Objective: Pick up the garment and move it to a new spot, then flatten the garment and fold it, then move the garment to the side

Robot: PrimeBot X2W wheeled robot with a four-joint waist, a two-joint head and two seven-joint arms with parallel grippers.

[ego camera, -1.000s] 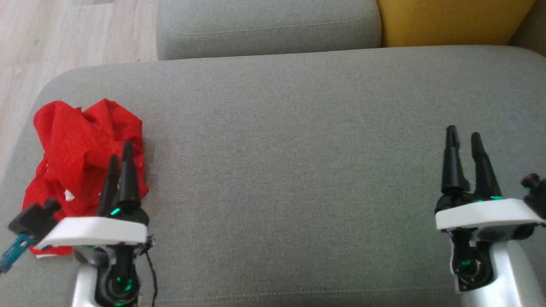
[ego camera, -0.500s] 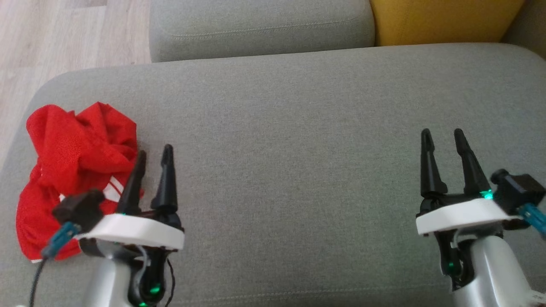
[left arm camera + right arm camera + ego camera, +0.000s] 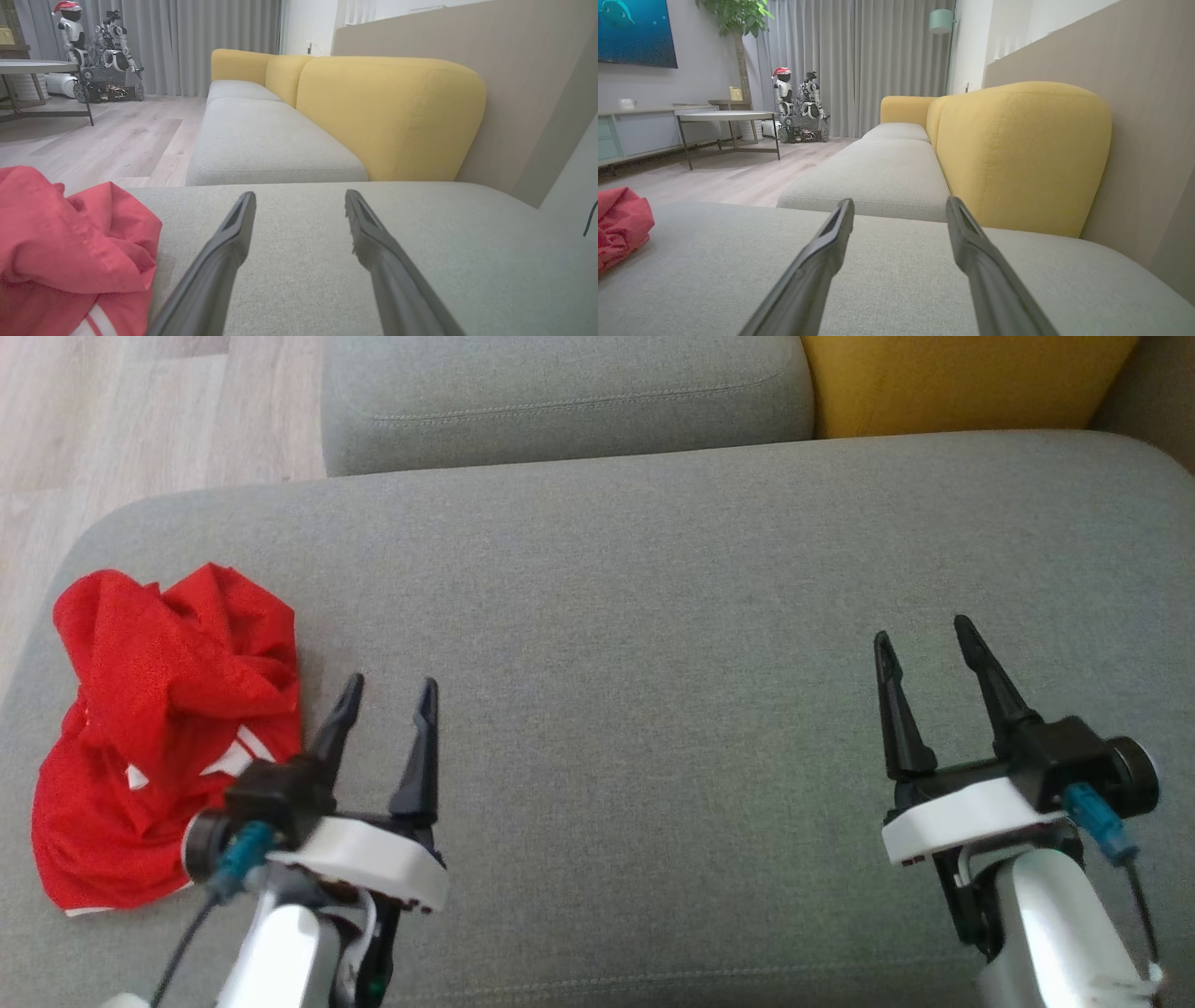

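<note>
A crumpled red garment (image 3: 159, 728) with white stripes lies in a heap near the left end of the grey seat cushion (image 3: 653, 616). My left gripper (image 3: 387, 686) hovers just right of it, open, with nothing between its fingers. From the left wrist the garment (image 3: 65, 247) bulges at the lower left, beside the left gripper (image 3: 299, 198). My right gripper (image 3: 920, 633) stands open and empty over the right part of the cushion, far from the cloth. The right wrist view catches the garment (image 3: 619, 224) at its left edge, well away from the right gripper (image 3: 900, 203).
A second grey cushion (image 3: 560, 392) and a yellow backrest (image 3: 962, 378) lie beyond the seat. Wooden floor (image 3: 121, 420) runs along the cushion's left edge. Further back stand a low table (image 3: 724, 116) and a parked robot (image 3: 798, 112) by the curtains.
My left gripper has swung from over the garment to its right side and now sits off the cloth. The right gripper has drifted left. The head camera shifted slightly.
</note>
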